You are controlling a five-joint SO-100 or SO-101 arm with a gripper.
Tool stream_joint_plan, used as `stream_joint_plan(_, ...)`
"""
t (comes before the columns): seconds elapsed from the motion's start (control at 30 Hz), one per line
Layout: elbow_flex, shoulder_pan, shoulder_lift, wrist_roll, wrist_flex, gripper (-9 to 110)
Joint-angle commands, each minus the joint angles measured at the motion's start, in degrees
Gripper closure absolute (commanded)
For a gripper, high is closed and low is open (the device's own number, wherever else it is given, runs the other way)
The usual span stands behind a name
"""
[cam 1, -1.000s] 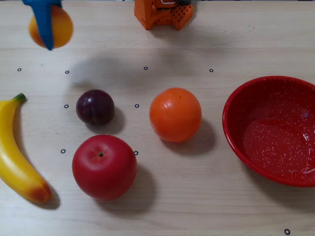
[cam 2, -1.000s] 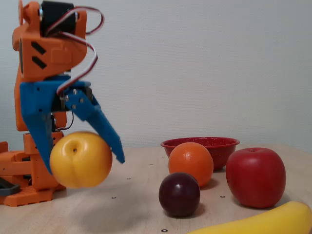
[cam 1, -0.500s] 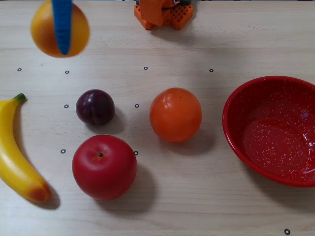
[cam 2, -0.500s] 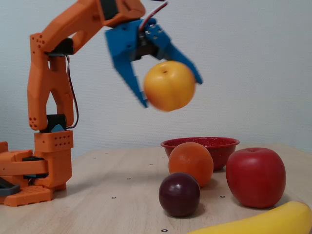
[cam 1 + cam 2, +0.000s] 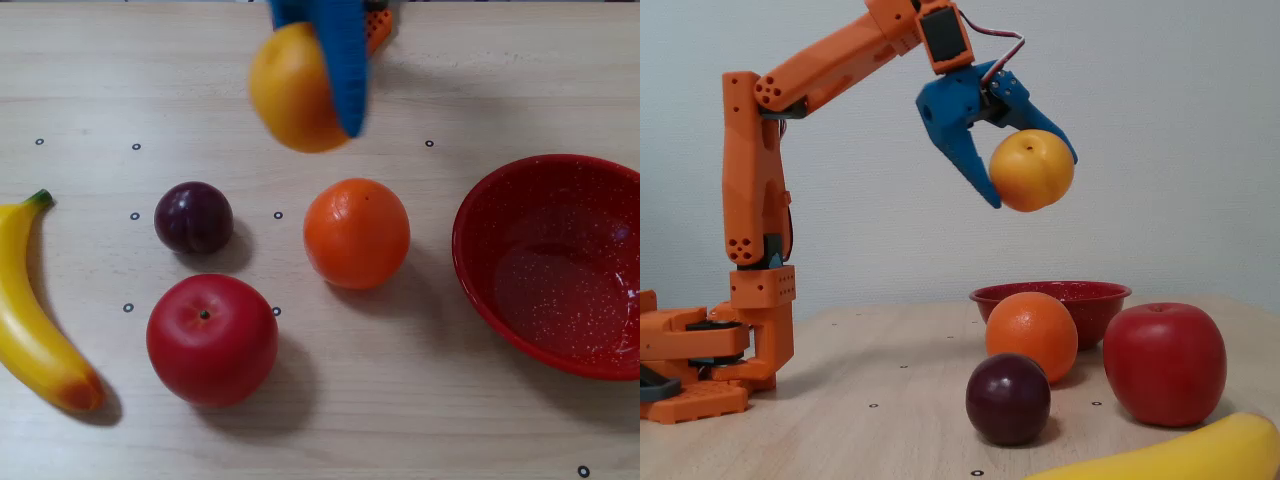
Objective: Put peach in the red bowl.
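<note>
A pale wooden surface (image 5: 500, 80) under a plain grey wall carries the scattered fruit; the round yellow-orange peach (image 5: 1032, 170) hangs high above it, left of the glossy red speckled bowl (image 5: 480, 300) in the top-down fixed view; released early, it would likely drop onto the large orange ball-like fruit (image 5: 357, 233) and roll off; the blue claw (image 5: 1030, 185) is closed around the peach.

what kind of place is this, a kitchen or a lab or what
Probably a hobby robotics test bench, not a kitchen: an orange arm bolted to a wooden table marked with small ring dots, before a bare wall.

Airborne peach (image 5: 1032, 170); empty red bowl (image 5: 480, 270)
</note>
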Motion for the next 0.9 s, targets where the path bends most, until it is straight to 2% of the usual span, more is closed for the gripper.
stream_joint_plan(0.0, -5.54, -3.34, 9.05, 2.55, -3.16, 102)
stream_joint_plan(0.53, 8.88, -20.57, 8.09, 10.55, -24.17, 102)
stream_joint_plan(0.87, 13.01, -28.21, 3.34, 13.80, -25.66, 102)
